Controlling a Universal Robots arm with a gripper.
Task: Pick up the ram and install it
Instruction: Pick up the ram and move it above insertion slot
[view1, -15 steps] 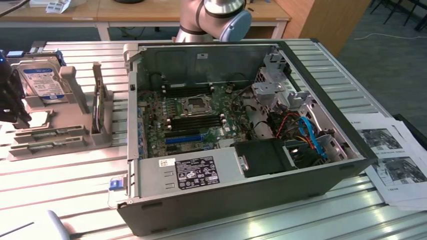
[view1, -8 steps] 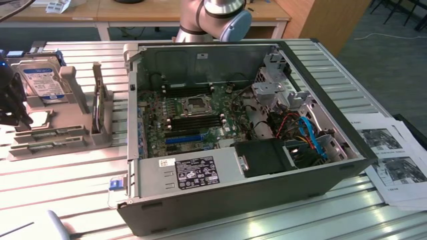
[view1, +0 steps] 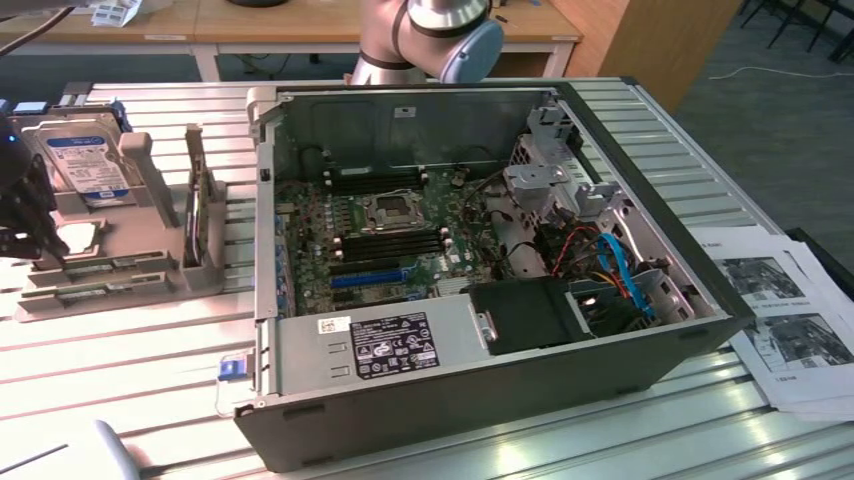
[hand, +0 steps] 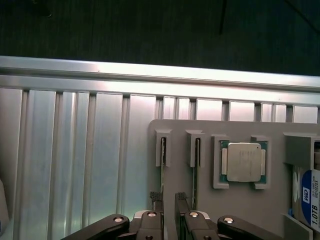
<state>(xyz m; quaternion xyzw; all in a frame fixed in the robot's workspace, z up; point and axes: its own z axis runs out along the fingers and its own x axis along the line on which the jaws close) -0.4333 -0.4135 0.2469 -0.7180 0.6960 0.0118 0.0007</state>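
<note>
A: Right, take us in at the hand. What have we got?

B: The gripper (hand: 169, 196) is low over the grey holder (hand: 250, 210), jaws slightly apart, clear daylight between the two dark fingertips (hand: 156, 199). Nothing clamped in there.

A: And the ram?

B: The ram (hand: 163, 155) is standing on edge in its slot on the holder. It's a thin strip seen edge-on, running straight toward the gap between the jaws. One fingertip sits just beside it; whether it touches, I can't tell.

A: A neighbour there, too?

B: Yes, a second stick (hand: 196, 160) in the parallel slot just beside it, on edge as well. Beyond that, a square processor chip (hand: 244, 161) lies flat in its own cradle, silver lid up. A hard drive (hand: 311, 197) with a white label sits at the holder's edge.

A: What's it all resting on?

B: A slatted metal table (hand: 75, 160), ribs catching the light, dark floor past its edge.

A: And out wide?

B: In the exterior view the computer case (view1: 467, 410) lies on its side on that table, open on top, apart from the holder toward the exterior view's right. The motherboard (view1: 447, 262) faces up inside. The black memory slots (view1: 400, 243) are near its middle, with the blue expansion slot (view1: 367, 277) just beside them, nearer the camera. Printed sheets (view1: 787, 340) lie beside the case on the exterior view's right.
</note>
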